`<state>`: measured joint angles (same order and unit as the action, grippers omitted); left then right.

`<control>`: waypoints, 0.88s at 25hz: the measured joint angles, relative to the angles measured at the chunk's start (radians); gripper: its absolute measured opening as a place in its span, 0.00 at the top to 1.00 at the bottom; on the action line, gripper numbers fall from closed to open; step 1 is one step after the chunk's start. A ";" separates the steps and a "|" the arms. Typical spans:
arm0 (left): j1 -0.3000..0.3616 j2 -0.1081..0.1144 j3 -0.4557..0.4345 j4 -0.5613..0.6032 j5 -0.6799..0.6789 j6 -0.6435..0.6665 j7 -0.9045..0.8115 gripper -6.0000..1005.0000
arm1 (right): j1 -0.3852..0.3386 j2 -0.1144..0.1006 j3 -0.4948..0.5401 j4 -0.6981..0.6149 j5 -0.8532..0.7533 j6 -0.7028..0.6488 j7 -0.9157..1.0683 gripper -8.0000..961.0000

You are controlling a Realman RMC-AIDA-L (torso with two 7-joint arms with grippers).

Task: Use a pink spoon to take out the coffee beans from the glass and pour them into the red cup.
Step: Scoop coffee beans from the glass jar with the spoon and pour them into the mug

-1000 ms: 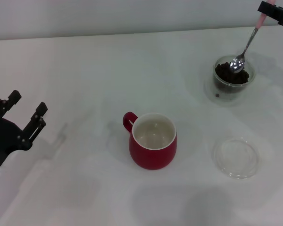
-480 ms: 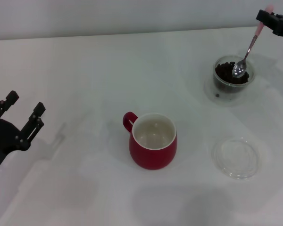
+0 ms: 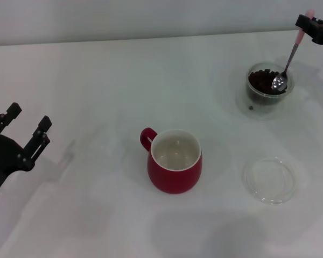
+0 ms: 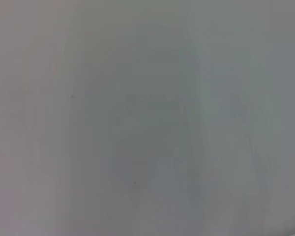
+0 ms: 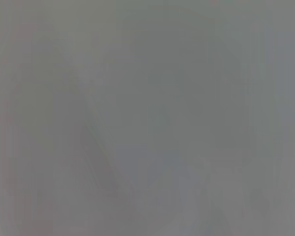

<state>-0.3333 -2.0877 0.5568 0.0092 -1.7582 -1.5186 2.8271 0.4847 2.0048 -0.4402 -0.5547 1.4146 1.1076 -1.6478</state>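
Note:
In the head view the clear glass (image 3: 267, 87) stands at the far right, filled with dark coffee beans (image 3: 260, 80). My right gripper (image 3: 314, 27) sits at the top right edge, shut on the pink end of the pink spoon (image 3: 289, 58). The spoon slants down and its shiny bowl rests over the right side of the glass, on the beans. The red cup (image 3: 174, 161) stands in the middle, its white inside bare and its handle toward the far left. My left gripper (image 3: 25, 126) is parked open at the left edge. Both wrist views show only plain grey surface.
A shallow flat clear dish (image 3: 269, 179) lies to the right of the red cup, nearer than the glass. The white table (image 3: 97, 80) ends at a pale wall along the far side.
The spoon's bowl has shifted right and slightly down across the glass, from its middle to its right side. The right gripper moved a little right. The left arm barely moved.

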 joint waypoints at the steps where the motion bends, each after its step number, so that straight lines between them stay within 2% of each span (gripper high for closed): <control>1: 0.000 0.000 0.000 0.000 -0.002 0.000 0.000 0.35 | 0.000 0.000 0.000 0.001 0.003 -0.006 0.004 0.84; 22: -0.001 0.002 0.000 0.009 -0.012 0.019 0.000 0.35 | -0.008 -0.004 0.013 0.108 0.095 -0.110 0.259 0.84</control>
<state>-0.3343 -2.0862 0.5568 0.0184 -1.7703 -1.4991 2.8271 0.4764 2.0010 -0.4267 -0.4466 1.5093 0.9980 -1.3888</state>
